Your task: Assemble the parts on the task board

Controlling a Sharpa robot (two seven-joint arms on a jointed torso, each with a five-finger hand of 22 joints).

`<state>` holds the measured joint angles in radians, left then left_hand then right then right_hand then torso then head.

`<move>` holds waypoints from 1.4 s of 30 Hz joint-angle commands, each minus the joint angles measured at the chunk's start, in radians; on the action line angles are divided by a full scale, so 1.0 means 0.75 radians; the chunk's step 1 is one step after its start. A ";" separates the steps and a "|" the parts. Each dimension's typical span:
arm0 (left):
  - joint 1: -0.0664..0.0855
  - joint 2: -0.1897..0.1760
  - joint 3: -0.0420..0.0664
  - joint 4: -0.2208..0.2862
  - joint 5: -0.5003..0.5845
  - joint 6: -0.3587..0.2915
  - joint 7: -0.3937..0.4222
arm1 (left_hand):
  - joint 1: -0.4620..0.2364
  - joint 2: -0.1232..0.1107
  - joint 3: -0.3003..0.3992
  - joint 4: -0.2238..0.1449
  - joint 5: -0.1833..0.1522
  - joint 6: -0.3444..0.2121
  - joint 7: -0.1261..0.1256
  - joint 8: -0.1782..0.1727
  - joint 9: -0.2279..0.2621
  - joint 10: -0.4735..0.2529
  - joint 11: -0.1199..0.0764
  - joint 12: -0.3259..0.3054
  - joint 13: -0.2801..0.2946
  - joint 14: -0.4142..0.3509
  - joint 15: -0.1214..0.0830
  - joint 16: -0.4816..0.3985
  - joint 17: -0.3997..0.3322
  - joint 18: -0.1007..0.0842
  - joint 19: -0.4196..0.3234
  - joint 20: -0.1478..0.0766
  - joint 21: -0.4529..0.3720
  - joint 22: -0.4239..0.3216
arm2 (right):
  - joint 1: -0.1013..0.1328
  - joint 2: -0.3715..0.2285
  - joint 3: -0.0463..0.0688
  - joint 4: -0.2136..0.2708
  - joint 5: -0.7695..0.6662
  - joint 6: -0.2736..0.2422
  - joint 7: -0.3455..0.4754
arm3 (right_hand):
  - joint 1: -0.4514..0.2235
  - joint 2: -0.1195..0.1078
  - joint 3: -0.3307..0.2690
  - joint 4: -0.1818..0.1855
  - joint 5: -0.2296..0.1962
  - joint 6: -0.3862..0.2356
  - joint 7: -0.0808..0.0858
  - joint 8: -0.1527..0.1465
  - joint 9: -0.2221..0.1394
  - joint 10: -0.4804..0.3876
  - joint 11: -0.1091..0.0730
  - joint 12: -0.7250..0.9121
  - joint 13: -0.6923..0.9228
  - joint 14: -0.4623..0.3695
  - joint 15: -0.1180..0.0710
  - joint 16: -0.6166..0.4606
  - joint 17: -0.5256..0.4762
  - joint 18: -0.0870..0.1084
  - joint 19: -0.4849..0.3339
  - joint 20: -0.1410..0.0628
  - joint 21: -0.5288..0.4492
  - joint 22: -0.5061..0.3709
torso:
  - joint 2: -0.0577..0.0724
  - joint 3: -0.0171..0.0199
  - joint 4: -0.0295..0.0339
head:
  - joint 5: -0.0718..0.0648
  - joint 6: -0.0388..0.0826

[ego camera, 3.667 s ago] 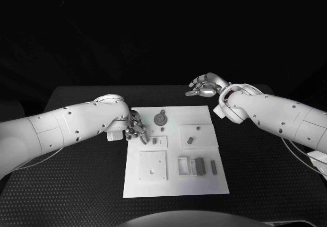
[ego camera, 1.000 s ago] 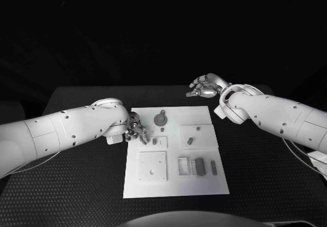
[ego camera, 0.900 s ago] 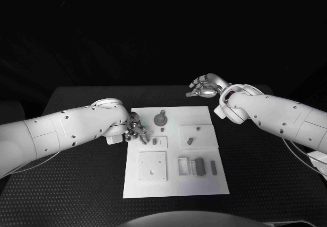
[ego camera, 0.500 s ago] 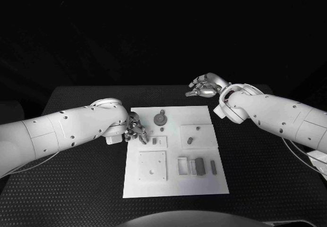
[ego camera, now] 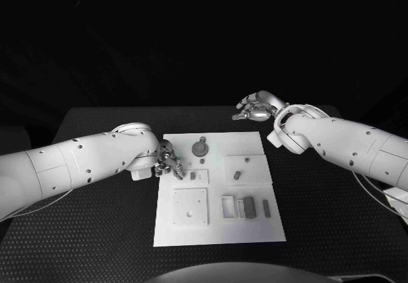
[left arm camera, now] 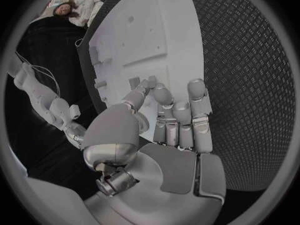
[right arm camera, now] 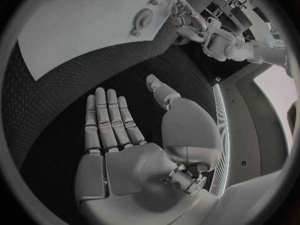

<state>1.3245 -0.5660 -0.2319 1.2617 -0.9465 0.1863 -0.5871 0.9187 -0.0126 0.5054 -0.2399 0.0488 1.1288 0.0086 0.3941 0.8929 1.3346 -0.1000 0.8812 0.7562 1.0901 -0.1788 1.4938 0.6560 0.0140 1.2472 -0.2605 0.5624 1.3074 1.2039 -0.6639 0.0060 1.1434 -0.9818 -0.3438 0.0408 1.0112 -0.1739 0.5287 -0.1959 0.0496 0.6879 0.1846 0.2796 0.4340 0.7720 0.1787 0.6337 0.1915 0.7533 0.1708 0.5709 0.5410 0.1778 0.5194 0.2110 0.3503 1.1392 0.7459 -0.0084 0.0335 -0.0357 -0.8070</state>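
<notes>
The white task board (ego camera: 217, 230) lies mid-table. On it are a round grey part (ego camera: 200, 147), a small grey part (ego camera: 194, 175) in a low white block, another (ego camera: 236, 174) on a raised square, and two upright grey parts (ego camera: 250, 207) near the front right. My left hand (ego camera: 168, 164) hovers at the board's left edge beside the low block. In the left wrist view, thumb and a finger of the left hand (left arm camera: 164, 120) pinch a small grey piece (left arm camera: 135, 82). My right hand (ego camera: 255, 107) is raised behind the board's far right corner, fingers spread, holding nothing.
A square white plate with holes (ego camera: 190, 206) sits on the board's front left, and an open white frame (ego camera: 229, 206) beside it. Black matting (ego camera: 102, 236) surrounds the board. The right forearm (ego camera: 340, 144) crosses the table's right side.
The left hand has stayed at the board's left edge by the low block. The right hand has stayed in place.
</notes>
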 commanded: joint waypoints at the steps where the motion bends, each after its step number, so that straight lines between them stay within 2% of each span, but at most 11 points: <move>1: -0.007 0.000 -0.006 -0.001 0.003 -0.006 -0.013 | -0.037 -0.020 0.000 0.019 0.004 0.004 0.007 -0.011 -0.009 0.001 0.007 -0.001 -0.002 0.015 -0.020 -0.007 -0.001 -0.008 0.001 -0.021 0.000 0.027 | 0.000 0.000 0.000 0.002 -0.003 0.013 0.012 | 0.011 -0.002 -0.005 0.006 0.001 -0.011 0.076 0.005 -0.002 -0.006 0.002 0.000 -0.002 -0.009 0.003 -0.006 0.002 -0.011 -0.011 0.002 -0.007 0.002 | 0.000 -0.0005 -0.0003 | 0.000 0.000; 19: -0.008 0.002 -0.006 -0.005 0.010 -0.013 -0.012 | -0.079 -0.056 -0.014 0.053 0.002 0.012 0.006 -0.025 -0.016 0.000 0.006 -0.001 -0.004 0.015 -0.021 -0.009 0.000 -0.004 0.002 -0.023 -0.004 0.027 | 0.000 0.001 0.000 0.001 -0.003 0.015 0.012 | 0.013 -0.002 -0.005 0.007 0.001 -0.014 0.077 0.005 -0.004 -0.009 0.004 0.001 -0.006 -0.013 0.005 -0.010 0.005 -0.014 -0.021 0.003 -0.016 0.005 | -0.001 -0.0006 -0.0008 | 0.000 0.001; 25: -0.008 0.001 -0.006 -0.004 -0.007 -0.009 -0.012 | -0.036 -0.055 -0.006 0.014 0.002 0.014 0.005 -0.029 -0.016 0.000 0.005 0.000 -0.003 0.015 -0.023 -0.009 0.001 -0.002 0.003 -0.022 -0.004 0.028 | 0.000 0.000 0.000 0.001 -0.003 0.018 0.011 | 0.013 -0.002 -0.005 0.007 0.001 -0.014 0.077 0.006 -0.004 -0.010 0.004 0.001 -0.007 -0.014 0.006 -0.011 0.006 -0.015 -0.022 0.003 -0.017 0.005 | 0.000 -0.0006 -0.0002 | -0.001 0.002; 32: -0.008 0.002 -0.006 0.000 -0.063 -0.014 -0.005 | -0.022 -0.060 -0.007 -0.003 0.002 0.015 0.006 -0.031 -0.015 -0.001 0.006 0.000 -0.003 0.015 -0.022 -0.010 0.001 -0.002 0.003 -0.022 -0.004 0.028 | -0.001 0.000 0.000 0.002 -0.003 0.019 0.012 | 0.013 -0.002 -0.005 0.008 0.001 -0.015 0.077 0.006 -0.005 -0.010 0.004 0.001 -0.008 -0.014 0.006 -0.011 0.006 -0.016 -0.024 0.003 -0.019 0.006 | 0.000 -0.0009 0.0001 | -0.002 0.002; 37: -0.010 0.002 -0.006 0.007 -0.111 -0.018 0.005 | 0.033 -0.070 0.010 -0.046 0.003 0.017 0.006 -0.035 -0.014 0.000 0.006 0.000 -0.004 0.016 -0.022 -0.011 0.002 -0.002 0.006 -0.021 -0.005 0.027 | -0.001 0.000 0.000 0.002 -0.003 0.020 0.012 | 0.013 -0.002 -0.005 0.008 0.001 -0.015 0.077 0.006 -0.005 -0.010 0.004 0.001 -0.008 -0.014 0.006 -0.011 0.007 -0.016 -0.025 0.003 -0.020 0.006 | 0.000 -0.0015 0.0000 | -0.001 0.001; 42: -0.010 0.002 -0.005 0.006 -0.130 -0.034 0.010 | 0.050 -0.074 0.015 -0.054 0.003 0.018 0.006 -0.036 -0.013 0.001 0.006 0.000 -0.005 0.017 -0.021 -0.011 0.002 -0.003 0.008 -0.020 -0.005 0.027 | -0.001 0.000 0.000 0.002 -0.003 0.019 0.012 | 0.012 -0.002 -0.005 0.008 0.000 -0.015 0.077 0.006 -0.005 -0.010 0.005 0.002 -0.009 -0.014 0.006 -0.012 0.007 -0.017 -0.026 0.003 -0.021 0.007 | 0.000 -0.0009 -0.0005 | -0.001 0.002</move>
<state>1.3212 -0.5641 -0.2327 1.2691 -1.0014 0.1731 -0.5815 0.9387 -0.0775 0.5100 -0.2671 0.0455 1.1357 0.0156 0.3677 0.8805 1.3368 -0.1021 0.8812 0.7534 1.1038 -0.1897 1.4899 0.6557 0.0141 1.2529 -0.2624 0.5625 1.3079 1.2035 -0.6638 0.0060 1.1435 -0.9817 -0.3420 0.0408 1.0112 -0.1739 0.5259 -0.1931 0.0496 0.6849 0.1878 0.2795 0.4311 0.7684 0.1823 0.6337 0.1862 0.7502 0.1737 0.5670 0.5448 0.1781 0.5091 0.2143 0.3387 1.1432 0.7458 -0.0092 0.0334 -0.0367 -0.8061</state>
